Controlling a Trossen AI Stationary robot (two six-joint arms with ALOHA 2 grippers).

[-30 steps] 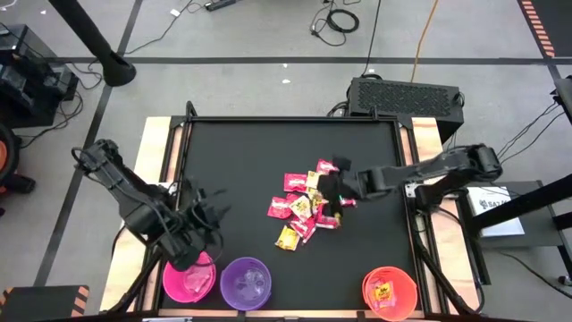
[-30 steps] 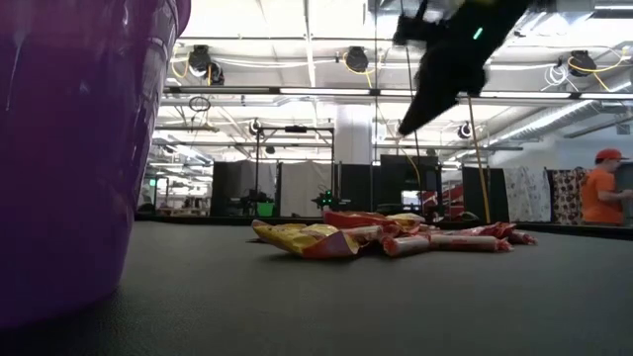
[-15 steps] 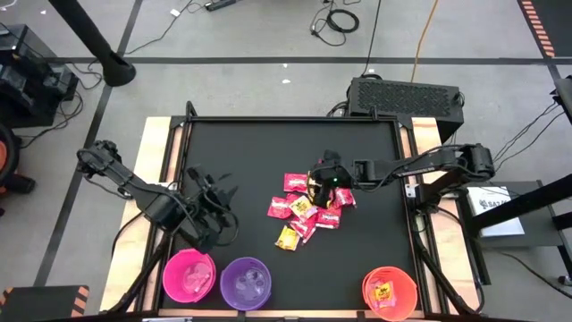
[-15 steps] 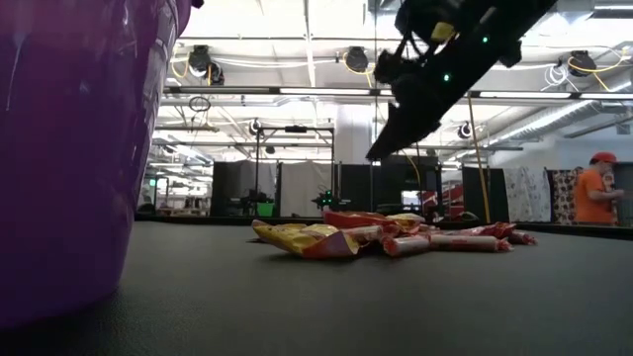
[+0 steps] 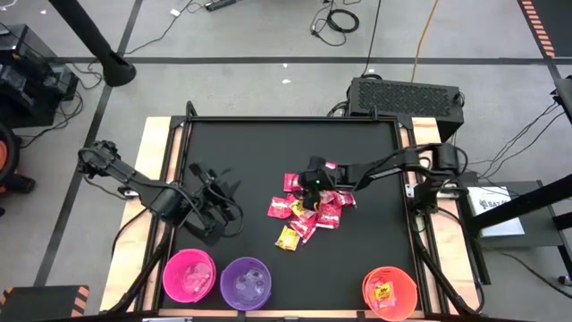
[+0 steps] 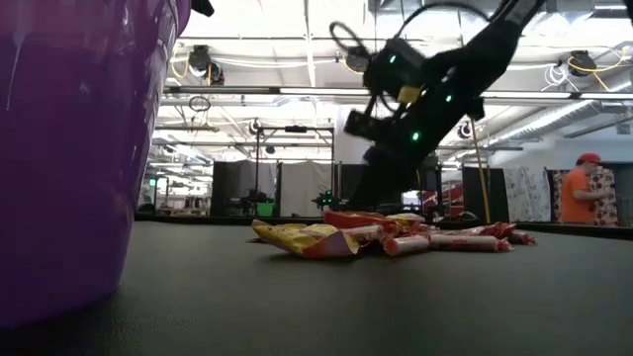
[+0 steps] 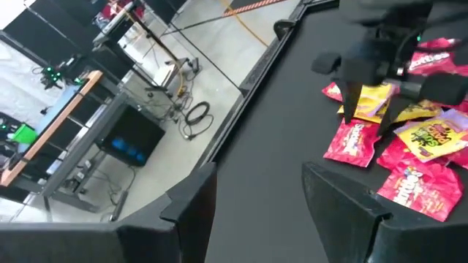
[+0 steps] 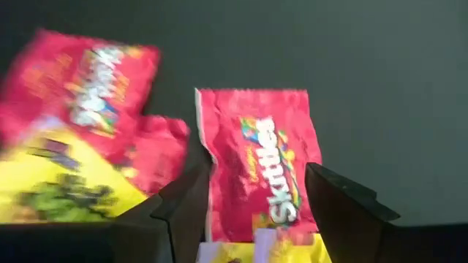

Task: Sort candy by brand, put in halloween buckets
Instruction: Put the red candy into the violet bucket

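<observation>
Candy (image 5: pixel 308 207) lies heaped mid-table; right gripper (image 5: pixel 308 182) hangs spread wide over a red packet (image 8: pixel 267 164), ready to pinch; left gripper (image 5: pixel 214 192) waits wide, empty.

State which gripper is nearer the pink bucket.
Left. The left gripper hovers a little behind the pink bucket near the table's front-left; the right gripper is over the candy pile mid-table, much farther away.

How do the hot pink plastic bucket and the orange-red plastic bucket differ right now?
The hot pink plastic bucket stands at the table's near-left corner, the orange-red plastic bucket at the near-right. The orange-red one holds a yellow packet; the pink one holds only something pale. Both are round, upright and similar in size.
</observation>
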